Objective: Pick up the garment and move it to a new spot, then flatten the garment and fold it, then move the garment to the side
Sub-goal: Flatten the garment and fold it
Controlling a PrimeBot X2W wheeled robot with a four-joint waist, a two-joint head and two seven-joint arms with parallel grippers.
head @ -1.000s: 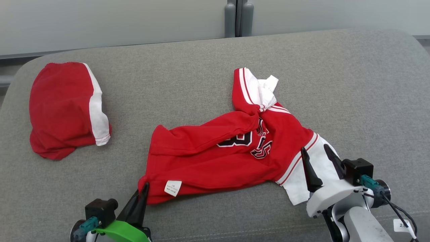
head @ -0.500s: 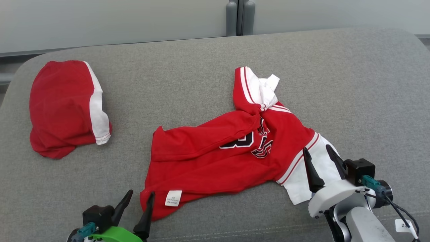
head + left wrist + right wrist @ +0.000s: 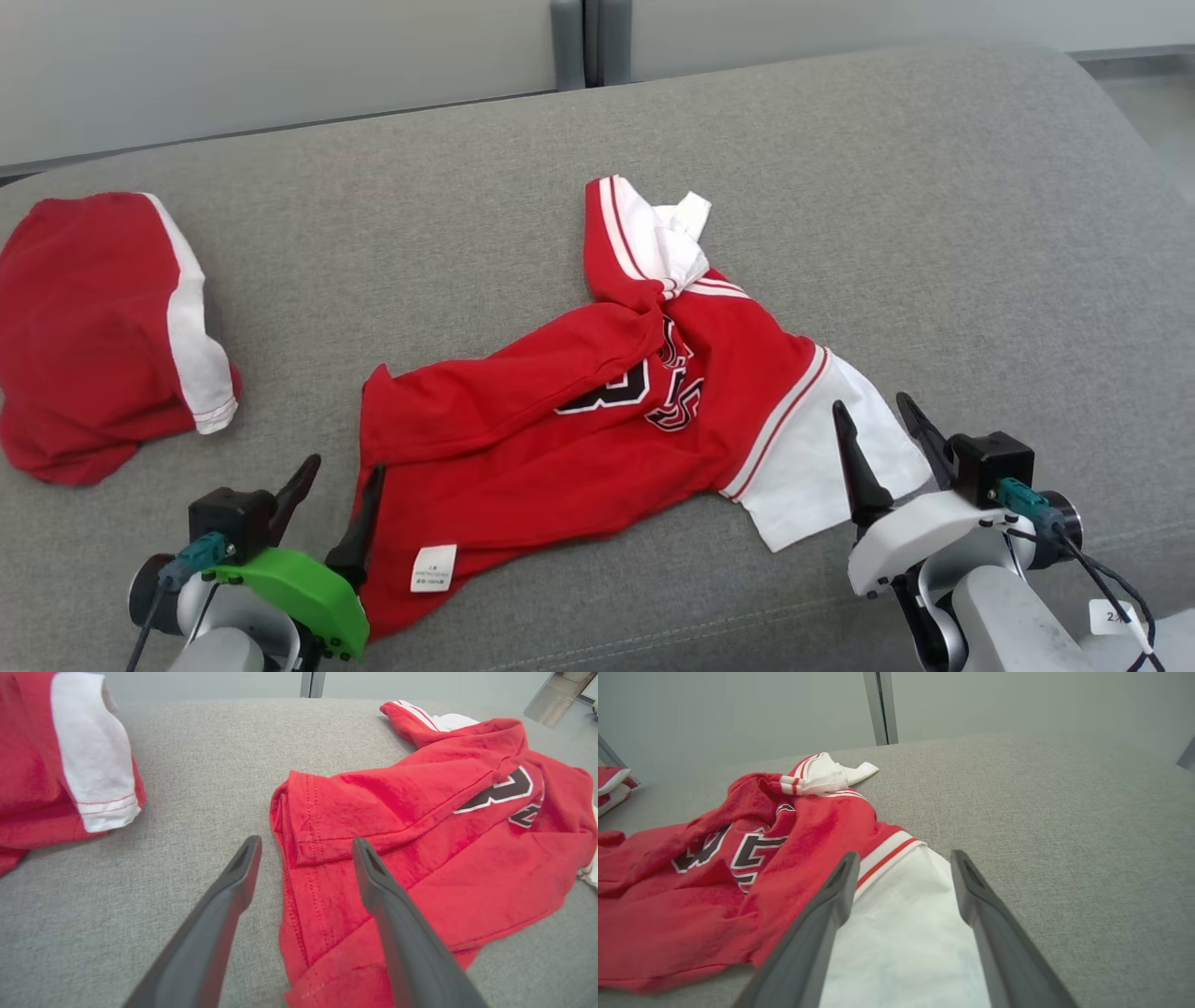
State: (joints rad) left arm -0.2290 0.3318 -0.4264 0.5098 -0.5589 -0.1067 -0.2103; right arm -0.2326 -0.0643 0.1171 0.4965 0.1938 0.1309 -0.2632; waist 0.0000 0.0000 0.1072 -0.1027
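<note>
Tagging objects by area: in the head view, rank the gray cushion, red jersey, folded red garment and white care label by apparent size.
1. gray cushion
2. red jersey
3. folded red garment, cut off at the left edge, yet clearly smaller
4. white care label

Your red garment [image 3: 523,448] has white sleeves [image 3: 812,457] bordered by red and white stripes, black lettering [image 3: 644,392] outlined in white, and a small white label [image 3: 433,567]. Toward the bench's [image 3: 934,233] left edge you see a second red piece [image 3: 84,327] with a white panel. The bench is plain grey weave. Your left gripper [image 3: 344,465] is dark on a green housing; your right gripper [image 3: 870,401] is dark on white.
</note>
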